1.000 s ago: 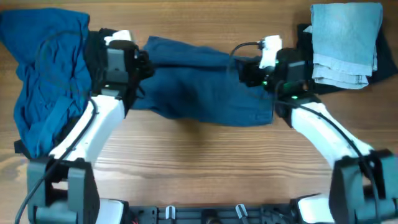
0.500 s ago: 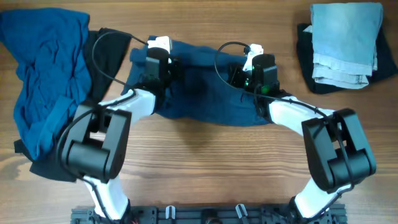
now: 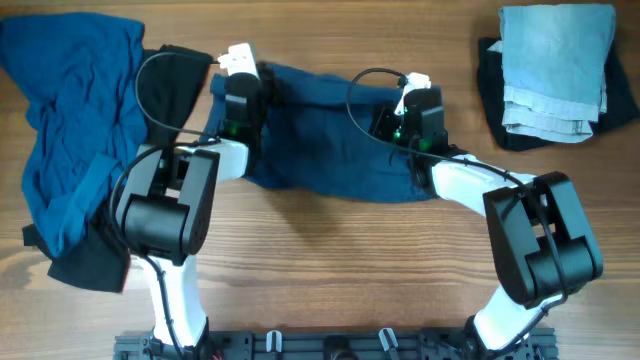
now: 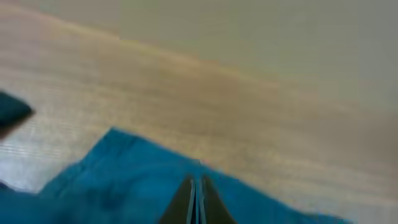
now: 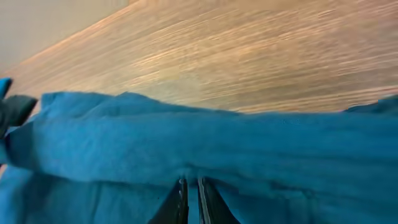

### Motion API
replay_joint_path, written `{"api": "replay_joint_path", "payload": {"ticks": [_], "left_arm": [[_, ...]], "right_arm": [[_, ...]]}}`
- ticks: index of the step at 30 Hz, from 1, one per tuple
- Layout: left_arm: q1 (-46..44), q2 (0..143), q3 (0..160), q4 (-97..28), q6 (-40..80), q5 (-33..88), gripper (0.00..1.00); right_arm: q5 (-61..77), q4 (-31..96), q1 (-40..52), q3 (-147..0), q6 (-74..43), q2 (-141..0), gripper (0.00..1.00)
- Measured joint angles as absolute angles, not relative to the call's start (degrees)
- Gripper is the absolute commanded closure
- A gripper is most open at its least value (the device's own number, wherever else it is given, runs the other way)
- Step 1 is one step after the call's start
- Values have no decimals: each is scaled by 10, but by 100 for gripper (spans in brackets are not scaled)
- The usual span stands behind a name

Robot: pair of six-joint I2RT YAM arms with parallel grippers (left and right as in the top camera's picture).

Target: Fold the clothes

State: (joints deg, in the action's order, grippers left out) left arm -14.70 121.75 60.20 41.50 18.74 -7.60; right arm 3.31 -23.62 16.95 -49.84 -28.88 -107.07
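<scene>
Your left hand and right hand are shut, empty, over the navy shorts, likely soft, floppy cloth best gripped near its corners.

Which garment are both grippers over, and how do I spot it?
On the wooden table, look midway along the far side. The dark navy garment lies there, the left gripper and right gripper shut above it, not holding it. It is darker than the bright blue garment at left and spread out, unlike the folded pale denim piece at right.
</scene>
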Motion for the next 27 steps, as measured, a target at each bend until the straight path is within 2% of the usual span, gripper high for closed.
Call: {"api": "replay_joint_path", "payload": {"ticks": [5, 7, 10, 11, 12, 13, 15, 17, 20, 24, 25, 27], "left_arm": [[-154, 1207, 604, 316, 187, -74, 96], [-154, 1205, 605, 282, 187, -74, 95], [-152, 1204, 605, 261, 187, -74, 91], [-148, 1203, 605, 259, 187, -74, 86], [-142, 1203, 605, 259, 187, -74, 77], [-136, 1196, 604, 242, 187, -74, 69], [-130, 1157, 604, 192, 190, -75, 52], [-127, 1074, 605, 98, 186, -74, 45], [-127, 961, 613, -48, 183, -68, 37], [-124, 962, 612, -133, 133, -17, 40], [-119, 973, 612, -130, 123, -8, 44], [-91, 1005, 612, -118, 101, 20, 74]], "right_arm": [[-42, -234, 140, -498, -278, -1071, 92], [-56, -231, 102, -498, -278, -1071, 92], [-51, -225, 58, -498, -274, -1071, 91], [-33, -215, 42, -498, -269, -1071, 78], [-14, -205, 31, -498, -267, -1071, 57], [26, -180, 18, -499, -265, -1069, 24], [104, -124, -8, -500, -263, -1051, 1], [180, -39, -39, -501, -260, -988, 0], [217, 101, -66, -503, -232, -913, 1], [230, 189, -67, -501, -198, -909, 2], [232, 189, -67, -500, -191, -910, 3], [236, 189, -67, -500, -176, -911, 7]]}}
